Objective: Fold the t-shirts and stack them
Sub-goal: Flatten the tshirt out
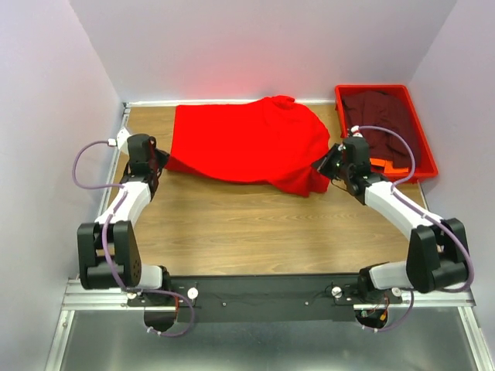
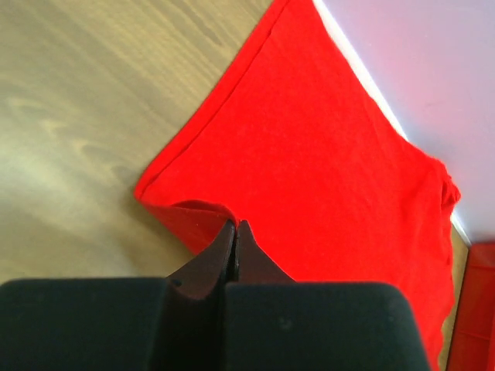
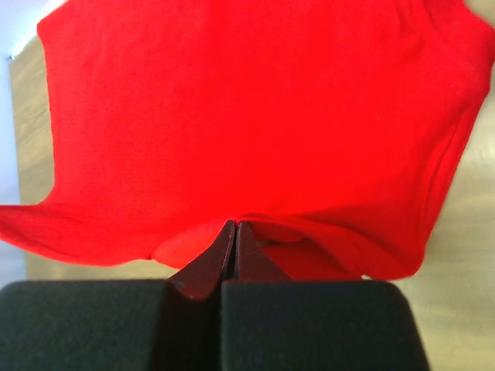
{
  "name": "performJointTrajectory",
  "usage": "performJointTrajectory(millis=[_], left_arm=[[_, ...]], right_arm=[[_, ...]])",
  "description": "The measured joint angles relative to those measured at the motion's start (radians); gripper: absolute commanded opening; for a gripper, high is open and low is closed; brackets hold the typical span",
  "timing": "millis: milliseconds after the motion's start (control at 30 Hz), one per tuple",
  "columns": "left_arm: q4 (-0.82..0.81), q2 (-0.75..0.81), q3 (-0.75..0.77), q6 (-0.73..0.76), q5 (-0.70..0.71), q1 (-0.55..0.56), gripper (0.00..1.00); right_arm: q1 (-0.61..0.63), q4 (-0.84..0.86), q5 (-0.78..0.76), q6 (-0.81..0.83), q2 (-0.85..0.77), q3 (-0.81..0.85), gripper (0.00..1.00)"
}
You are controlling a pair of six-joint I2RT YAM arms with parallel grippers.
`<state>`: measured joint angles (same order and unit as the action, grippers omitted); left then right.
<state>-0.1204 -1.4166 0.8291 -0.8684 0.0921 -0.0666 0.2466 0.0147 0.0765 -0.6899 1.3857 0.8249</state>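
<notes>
The bright red t-shirt (image 1: 247, 143) lies spread across the far half of the wooden table. My left gripper (image 1: 158, 160) is shut on its left near corner, seen in the left wrist view (image 2: 234, 226) where the cloth (image 2: 325, 178) curls up at the fingertips. My right gripper (image 1: 329, 164) is shut on the shirt's right near edge; in the right wrist view (image 3: 235, 226) the cloth (image 3: 247, 108) bunches at the tips. The dark maroon t-shirt (image 1: 383, 116) lies crumpled in the red tray.
The red plastic tray (image 1: 424, 151) stands at the far right, with something orange (image 1: 387, 164) under the maroon cloth. Light walls close the far side and both sides. The near half of the wooden table (image 1: 247, 232) is bare wood.
</notes>
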Motion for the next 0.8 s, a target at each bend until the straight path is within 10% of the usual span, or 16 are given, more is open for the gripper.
performJointTrajectory(millis=[500, 800], left_arm=[[0.22, 0.223, -0.149, -0.01, 0.08, 0.0, 0.0], [0.223, 0.196, -0.186, -0.004, 0.086, 0.0, 0.0]], right_arm=[[0.0, -0.24, 0.067, -0.038, -0.312, -0.177, 0.01], [0.0, -0.288, 0.076, -0.054, -0.231, -0.242, 0.06]])
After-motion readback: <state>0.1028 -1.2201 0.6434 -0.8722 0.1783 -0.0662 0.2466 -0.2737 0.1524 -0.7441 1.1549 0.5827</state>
